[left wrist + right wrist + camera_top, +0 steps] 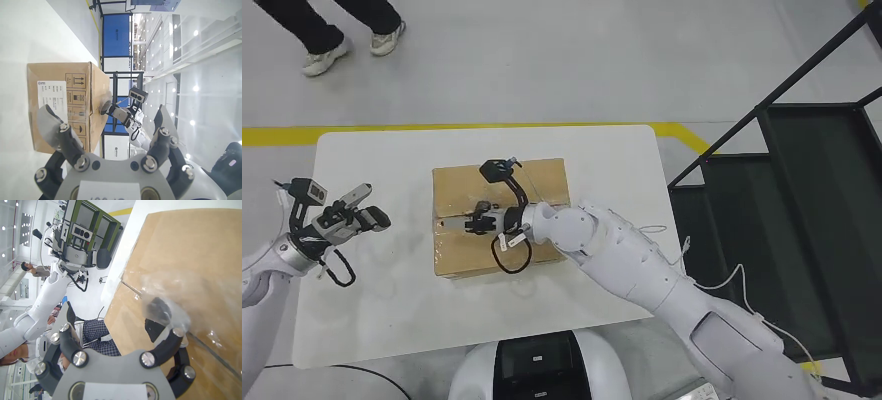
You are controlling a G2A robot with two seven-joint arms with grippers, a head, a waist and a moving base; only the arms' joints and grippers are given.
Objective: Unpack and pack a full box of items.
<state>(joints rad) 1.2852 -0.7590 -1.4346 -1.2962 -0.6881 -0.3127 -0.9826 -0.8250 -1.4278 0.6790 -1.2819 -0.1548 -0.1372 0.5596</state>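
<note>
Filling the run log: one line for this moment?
box: closed, taped, on table | right gripper: open, at top seam, one finger at tape | left gripper: open, beside box, apart from it

Not much to read here tbh. One side of the box [47, 73] has a white shipping label [51, 94], print too tiny to make out, plus a column of handling pictograms [79, 106]: two up-arrows, a glass, an umbrella.

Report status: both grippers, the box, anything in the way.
Left gripper open, beside the box, above the table. Right gripper open on the box top, one finger at the clear tape. Box shut; tape on the seam holds the flaps.
</note>
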